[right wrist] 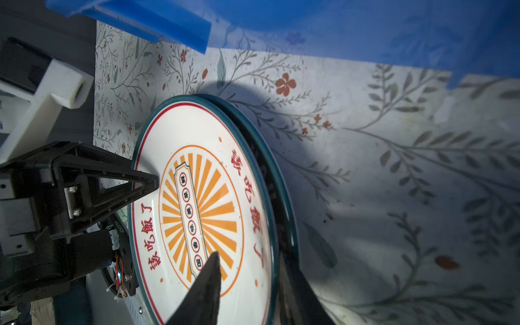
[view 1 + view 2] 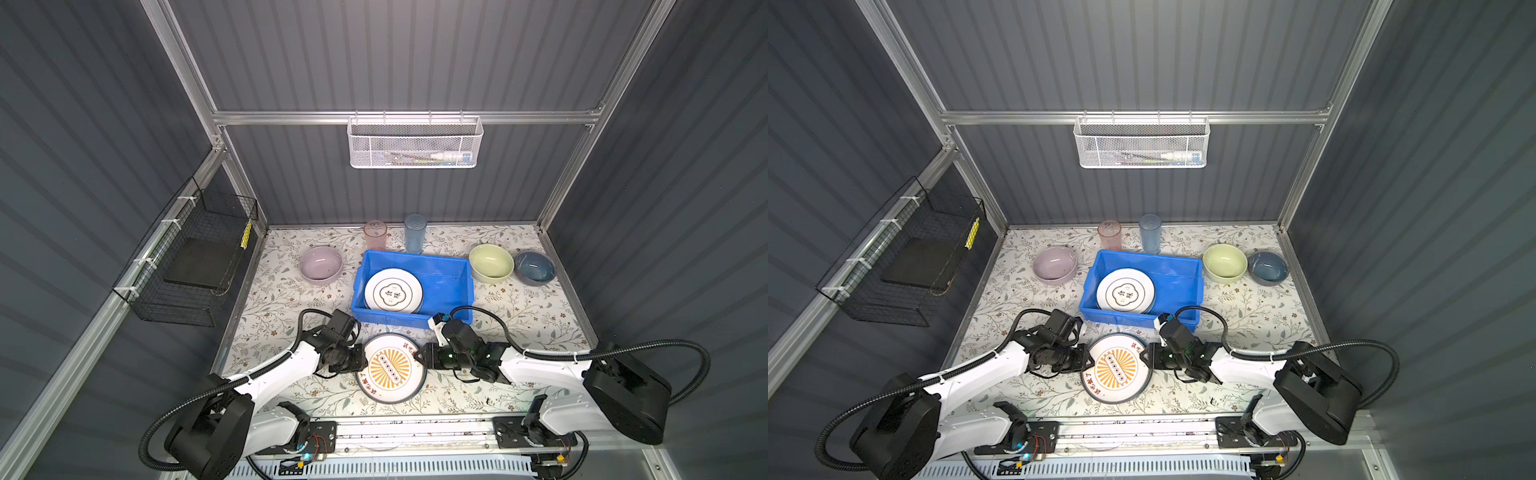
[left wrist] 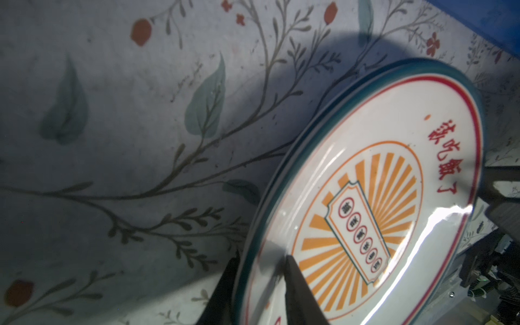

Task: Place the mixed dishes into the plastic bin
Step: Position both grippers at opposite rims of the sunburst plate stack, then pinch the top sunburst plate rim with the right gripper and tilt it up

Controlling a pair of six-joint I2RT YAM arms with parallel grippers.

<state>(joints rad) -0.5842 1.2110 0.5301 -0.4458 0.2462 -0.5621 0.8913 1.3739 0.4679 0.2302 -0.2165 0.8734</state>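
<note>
The orange sunburst plate (image 2: 390,368) (image 2: 1116,368) lies near the front of the floral mat, on another teal-rimmed plate (image 1: 292,219). My left gripper (image 2: 365,360) (image 3: 263,256) is shut on its left rim, one finger on the face and one underneath. My right gripper (image 2: 418,356) (image 1: 250,254) straddles the right rim, open, its jaws spread wider than the rim. Just behind stands the blue plastic bin (image 2: 446,282) with a white ringed plate (image 2: 392,293) inside. Around the bin stand a lilac bowl (image 2: 321,264), pale-green bowl (image 2: 491,262), dark-blue bowl (image 2: 535,267), pink tumbler (image 2: 375,235) and blue tumbler (image 2: 415,232).
A white mesh basket (image 2: 415,143) hangs on the back wall and a black wire basket (image 2: 195,257) on the left wall. The bin's near wall (image 1: 337,22) rises close behind both wrists. Grey panels enclose the mat on three sides.
</note>
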